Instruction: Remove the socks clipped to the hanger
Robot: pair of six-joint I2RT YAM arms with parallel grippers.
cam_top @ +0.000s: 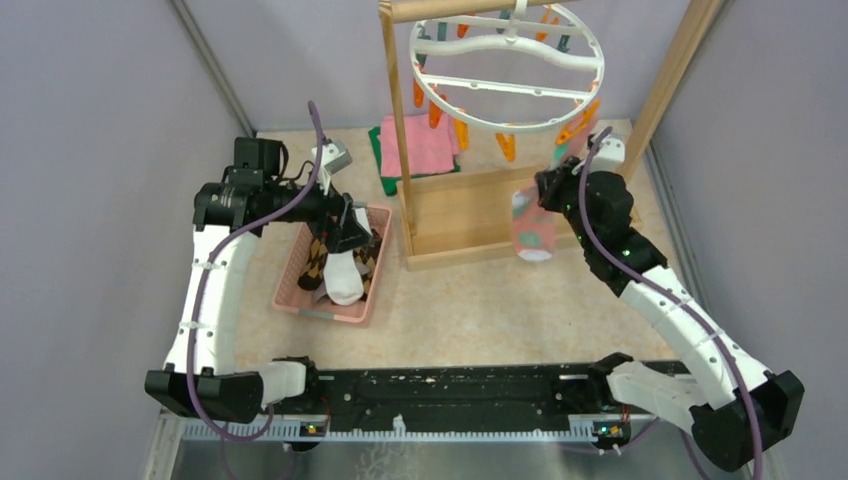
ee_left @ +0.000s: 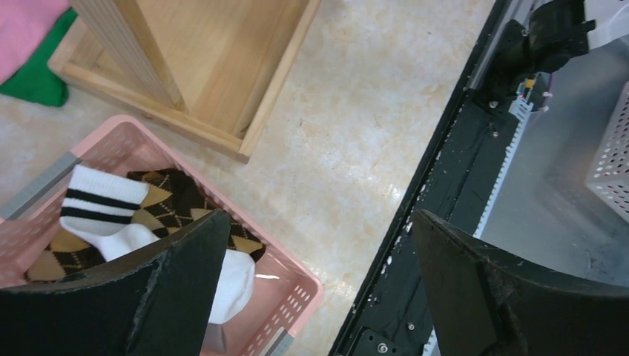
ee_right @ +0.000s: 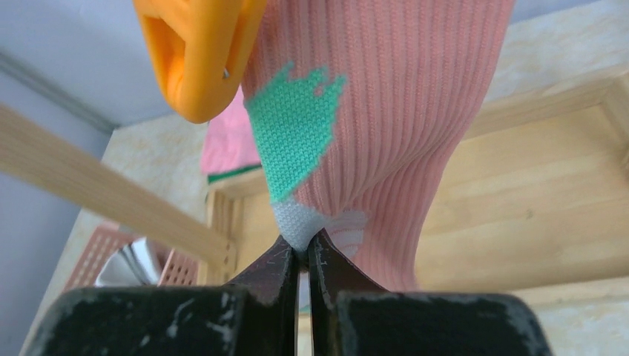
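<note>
At the right-hand rim of the hanger [cam_top: 414,52], a pink sock [ee_right: 386,111] with a teal patch hangs with its long axis slanting down to the left in front of the wooden rack [cam_top: 470,215]. An orange clip [ee_right: 194,52] sits just beside its upper part. The top of the sock runs out of the right wrist view, so I cannot tell whether a clip is biting it.

The right arm is far the nearer one. The right pincer [ee_right: 303,248] meets the sock from below and to the side, its fingers [ee_right: 285,263] pressed almost together on a small white patch of the knit. That is a thin pinch at an edge, not a full bite across the sock. Freeing it probably calls for a pull along the sock's own length, down and away from the clip.

The left pincer [ee_left: 319,222] hovers with its jaws spread wide and nothing between them, over the pink basket [ee_left: 297,289] on the surface [cam_top: 480,310]. In that basket lie the other socks [ee_left: 104,204] — a white one with dark stripes and some argyle ones.
</note>
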